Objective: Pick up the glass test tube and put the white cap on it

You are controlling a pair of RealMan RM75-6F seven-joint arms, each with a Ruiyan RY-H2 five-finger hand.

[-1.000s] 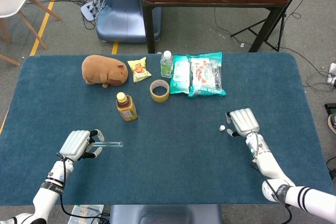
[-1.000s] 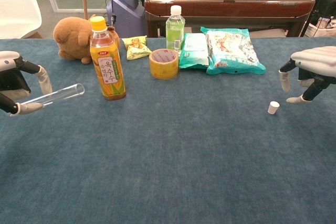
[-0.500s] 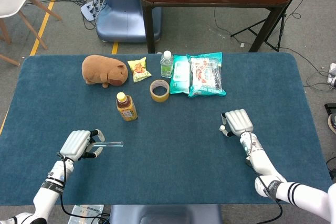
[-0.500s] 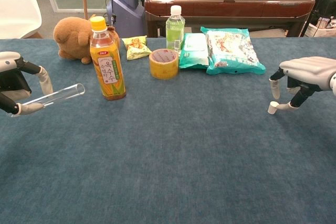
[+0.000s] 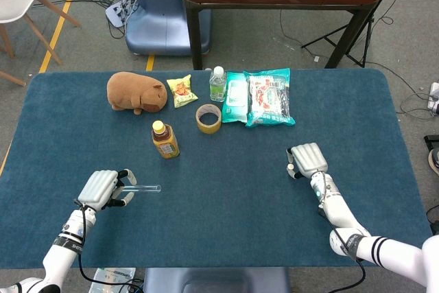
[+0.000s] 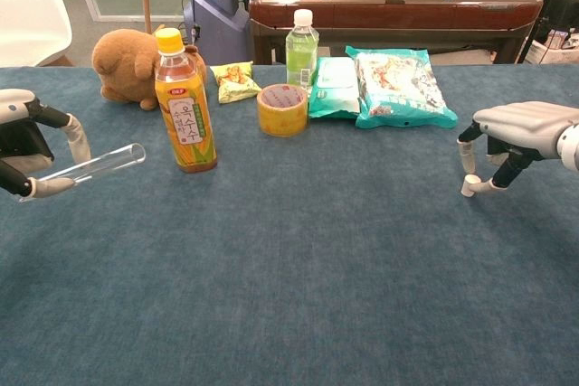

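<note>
My left hand (image 5: 103, 189) holds the glass test tube (image 5: 145, 188) by its closed end at the front left. The tube lies almost level with its open end pointing right; the chest view shows the same hand (image 6: 32, 146) and tube (image 6: 99, 162). On the right, my right hand (image 5: 307, 160) is lowered over the white cap (image 6: 469, 186), which stands on the blue cloth. In the chest view, this hand (image 6: 516, 133) has a fingertip and the thumb touching the cap from either side. The head view hides the cap under the fingers.
An orange drink bottle (image 6: 184, 101) stands close to the tube's open end. Behind it are a brown plush toy (image 5: 136, 92), a snack packet (image 5: 181, 90), a tape roll (image 5: 208, 118), a green bottle (image 5: 217, 84) and wipes packs (image 5: 259, 97).
My right hand has moved left and down onto the white cap, and its thumb and finger have come in around it. The left hand and tube have stayed still.
</note>
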